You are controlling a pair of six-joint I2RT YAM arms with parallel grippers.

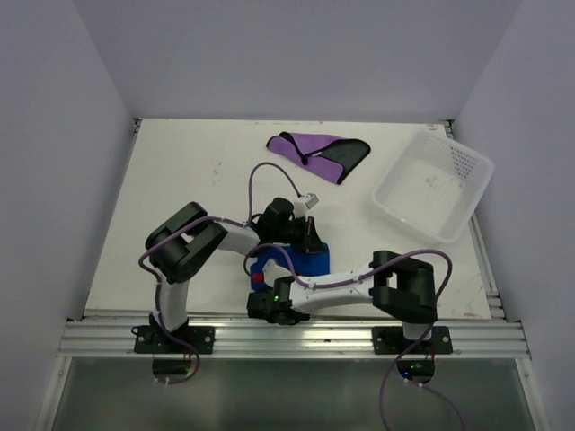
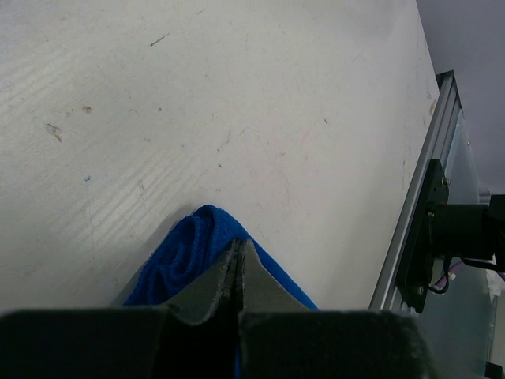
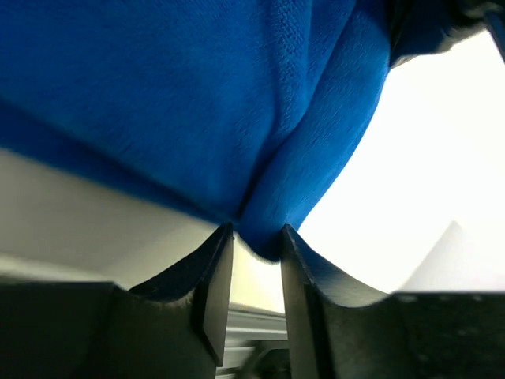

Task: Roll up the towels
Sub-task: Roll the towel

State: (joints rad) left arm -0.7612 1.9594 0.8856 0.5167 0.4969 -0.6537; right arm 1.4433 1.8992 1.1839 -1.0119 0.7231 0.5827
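The royal blue towel (image 1: 301, 262) lies bunched and partly rolled near the table's front edge, between my two grippers. My left gripper (image 1: 311, 241) is on its far side, tips down. In the left wrist view its jaws (image 2: 239, 246) are pressed together on a fold of the rolled blue towel (image 2: 185, 253). My right gripper (image 1: 263, 280) is at the towel's near right corner. Its fingers (image 3: 256, 231) stand apart, and a fold of the blue towel (image 3: 197, 103) dips between the tips. The purple and black towel (image 1: 319, 153) lies flat at the back.
A white perforated basket (image 1: 395, 167) stands at the back right. An aluminium rail (image 1: 296, 337) runs along the near edge, just behind the right gripper, and it shows in the left wrist view too, as the rail (image 2: 410, 213). Grey walls enclose the table.
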